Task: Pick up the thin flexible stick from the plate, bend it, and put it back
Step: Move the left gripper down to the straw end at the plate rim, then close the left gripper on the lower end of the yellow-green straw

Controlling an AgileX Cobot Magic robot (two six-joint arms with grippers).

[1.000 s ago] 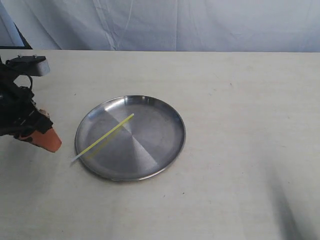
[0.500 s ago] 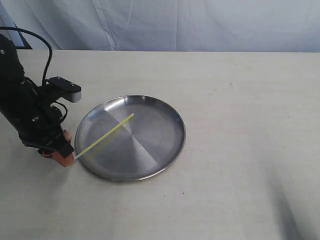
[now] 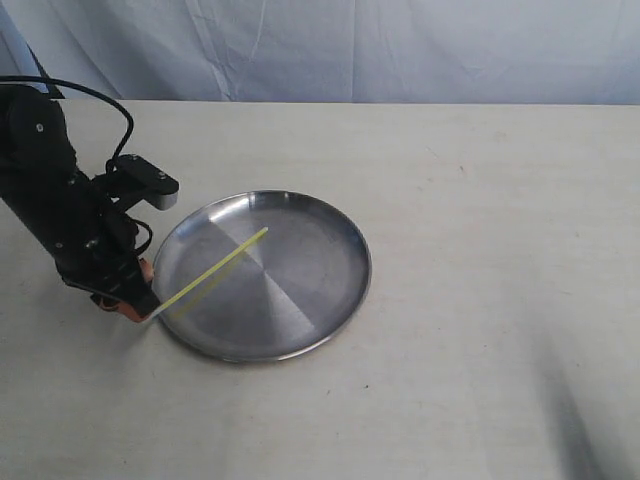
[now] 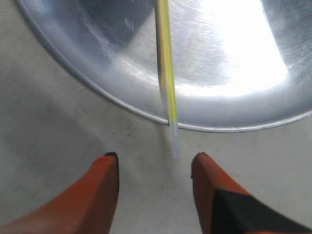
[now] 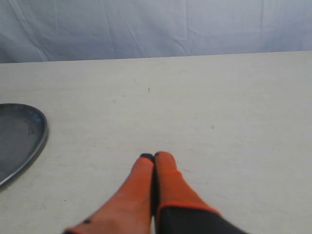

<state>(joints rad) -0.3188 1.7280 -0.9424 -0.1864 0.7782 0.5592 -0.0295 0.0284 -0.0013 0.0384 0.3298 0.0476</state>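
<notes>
The thin neon yellow-green stick (image 3: 215, 270) lies straight across the round steel plate (image 3: 300, 300), its whitish end poking over the plate's left rim onto the table. My left gripper (image 3: 133, 300) hovers at that end, open, with its orange fingers either side of the whitish tip and not touching it. In the left wrist view the stick (image 4: 165, 63) crosses the plate rim (image 4: 97, 90) and its pale tip ends just ahead of the left gripper (image 4: 155, 158). My right gripper (image 5: 153, 157) is shut and empty over bare table, out of the exterior view.
The plate's edge (image 5: 34, 141) shows at the side of the right wrist view. A pale cloth backdrop (image 3: 350, 50) hangs behind the beige table (image 3: 480, 250). The left arm's black body and cable (image 3: 50, 190) stand left of the plate.
The left arm has moved right and forward from the table's left edge to the plate's left rim, bringing its fingers up to the stick's whitish end. Stick and plate have not moved.
</notes>
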